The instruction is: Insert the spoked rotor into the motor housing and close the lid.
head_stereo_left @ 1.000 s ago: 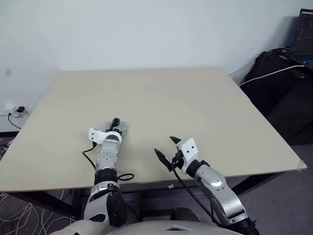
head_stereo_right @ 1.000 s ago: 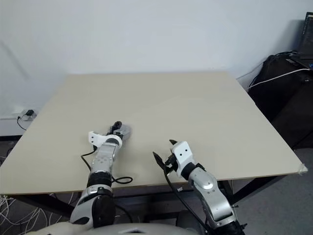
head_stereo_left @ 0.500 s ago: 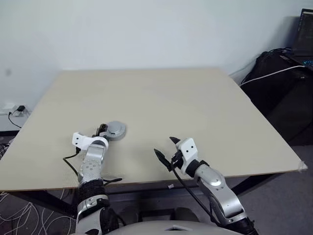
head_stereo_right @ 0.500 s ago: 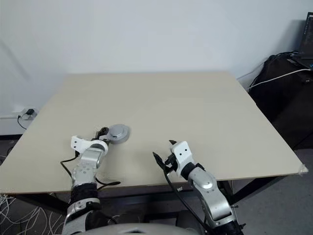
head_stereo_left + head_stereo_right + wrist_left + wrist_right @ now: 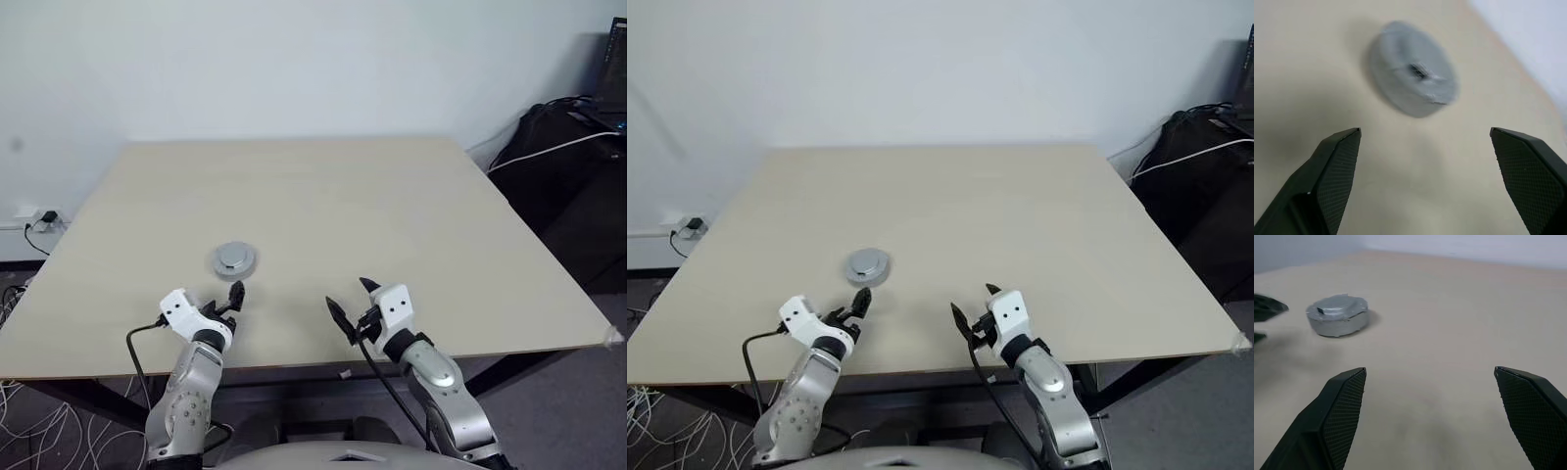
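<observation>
Head views: a pale beige table [image 5: 392,215] stands against a plain white wall [image 5: 294,59]. Dark bags [image 5: 558,186] with a white cable sit off its right side, and loose cables [image 5: 29,431] and a wall socket [image 5: 24,217] show by its left side. One grey round motor housing, its lid [image 5: 233,258] closed, lies flat on the table. The left gripper [image 5: 231,298] hovers near the front edge, jaws apart and empty, with the housing just beyond its tips. The right gripper [image 5: 353,305] is also at the front edge, jaws wide and empty, the housing well off to its left and farther out.

Left wrist view: the housing [image 5: 1413,88], blurred, lies on the table ahead of the spread fingers [image 5: 1332,166], roughly between their lines, touching neither.

Right wrist view: the housing [image 5: 1338,321] sits ahead, beyond the one finger [image 5: 1342,406], clear of both. The left gripper's dark tips [image 5: 1266,308] show beside it.
</observation>
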You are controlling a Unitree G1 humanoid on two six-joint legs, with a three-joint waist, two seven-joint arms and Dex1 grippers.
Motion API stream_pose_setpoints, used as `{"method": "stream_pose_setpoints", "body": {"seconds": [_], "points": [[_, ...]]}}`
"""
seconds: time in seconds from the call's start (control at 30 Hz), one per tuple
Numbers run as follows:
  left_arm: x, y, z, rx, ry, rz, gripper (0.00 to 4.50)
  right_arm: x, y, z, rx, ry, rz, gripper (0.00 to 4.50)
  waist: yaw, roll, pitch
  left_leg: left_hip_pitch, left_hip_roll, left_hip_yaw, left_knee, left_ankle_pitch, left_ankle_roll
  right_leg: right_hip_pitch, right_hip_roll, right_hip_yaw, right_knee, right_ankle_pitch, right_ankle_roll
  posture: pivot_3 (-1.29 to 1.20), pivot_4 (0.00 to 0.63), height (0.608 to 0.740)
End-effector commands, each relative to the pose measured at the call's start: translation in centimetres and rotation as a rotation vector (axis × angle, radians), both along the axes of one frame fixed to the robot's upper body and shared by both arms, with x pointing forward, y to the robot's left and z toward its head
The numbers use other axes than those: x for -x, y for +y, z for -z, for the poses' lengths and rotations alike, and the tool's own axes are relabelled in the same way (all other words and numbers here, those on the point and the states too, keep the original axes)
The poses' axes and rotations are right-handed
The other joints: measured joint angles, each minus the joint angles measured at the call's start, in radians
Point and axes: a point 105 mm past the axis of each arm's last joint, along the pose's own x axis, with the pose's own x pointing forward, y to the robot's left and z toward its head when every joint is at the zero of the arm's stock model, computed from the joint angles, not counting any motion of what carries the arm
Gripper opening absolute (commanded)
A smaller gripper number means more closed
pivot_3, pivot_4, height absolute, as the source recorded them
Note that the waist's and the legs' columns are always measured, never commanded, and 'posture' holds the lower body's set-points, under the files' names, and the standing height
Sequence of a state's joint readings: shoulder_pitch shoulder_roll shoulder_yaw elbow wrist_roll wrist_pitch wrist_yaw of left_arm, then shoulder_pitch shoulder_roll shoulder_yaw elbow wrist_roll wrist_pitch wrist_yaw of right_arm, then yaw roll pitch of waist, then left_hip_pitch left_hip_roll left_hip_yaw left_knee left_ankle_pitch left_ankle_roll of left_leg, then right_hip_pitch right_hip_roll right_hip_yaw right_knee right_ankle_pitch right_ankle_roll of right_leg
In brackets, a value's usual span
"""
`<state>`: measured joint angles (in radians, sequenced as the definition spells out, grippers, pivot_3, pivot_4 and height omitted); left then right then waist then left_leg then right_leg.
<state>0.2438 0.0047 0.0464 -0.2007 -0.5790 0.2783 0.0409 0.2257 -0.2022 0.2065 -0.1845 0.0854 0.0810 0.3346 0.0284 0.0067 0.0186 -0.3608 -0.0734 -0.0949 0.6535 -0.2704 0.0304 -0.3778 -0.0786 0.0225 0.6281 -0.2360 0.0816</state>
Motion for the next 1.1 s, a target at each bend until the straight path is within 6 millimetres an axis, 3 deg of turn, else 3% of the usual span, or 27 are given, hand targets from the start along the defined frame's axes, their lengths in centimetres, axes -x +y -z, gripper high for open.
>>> {"method": "stream_pose_setpoints", "body": {"seconds": [0.03,0.17,0.37,0.53,1.1], "points": [[-0.1,-0.3,-2.5,-0.249,-0.177,0.068,4.49,-0.3,-1.2,-0.8,0.013,-0.07,0.076,4.5,-0.001,0.001,0.001,0.0,0.0,0.001,0.0,0.0,0.0,-0.001,0.0,0.0,0.0,0.0,0.0,0.0,0.0,0.74],[0.5,-0.6,-2.3,-0.472,-0.249,0.087,4.49,0.0,-2.2,-0.5,0.028,-0.085,0.153,4.5,0.002,0.002,0.001,-0.001,0.0,0.002,-0.003,0.0,0.0,-0.003,-0.001,0.001,0.0,0.0,-0.001,0.0,0.0,0.74],[1.4,-0.8,-1.9,-0.61,-0.315,0.089,4.49,0.4,-3.7,-0.9,0.043,-0.145,0.268,4.5,0.008,0.002,0.001,-0.002,0.0,0.002,-0.004,0.0,0.0,-0.004,-0.001,0.001,0.0,-0.001,-0.001,0.0,0.0,0.74],[2.1,-1.1,-1.6,-0.638,-0.327,0.1,4.49,1.1,-4.2,-0.8,0.03,-0.151,0.319,4.5,0.006,0.003,0.002,-0.002,0.001,0.002,-0.004,0.0,0.0,-0.004,-0.001,0.001,0.0,-0.001,0.0,0.0,0.0,0.74],[2.5,-1.0,-1.4,-0.613,-0.302,0.081,4.49,1.1,-3.2,-2.2,-0.001,-0.145,0.304,4.5,0.006,0.004,0.003,-0.002,0.001,0.002,-0.004,0.0,0.001,-0.004,-0.001,0.0,0.0,-0.002,0.0,0.0,0.0,0.74]]}}
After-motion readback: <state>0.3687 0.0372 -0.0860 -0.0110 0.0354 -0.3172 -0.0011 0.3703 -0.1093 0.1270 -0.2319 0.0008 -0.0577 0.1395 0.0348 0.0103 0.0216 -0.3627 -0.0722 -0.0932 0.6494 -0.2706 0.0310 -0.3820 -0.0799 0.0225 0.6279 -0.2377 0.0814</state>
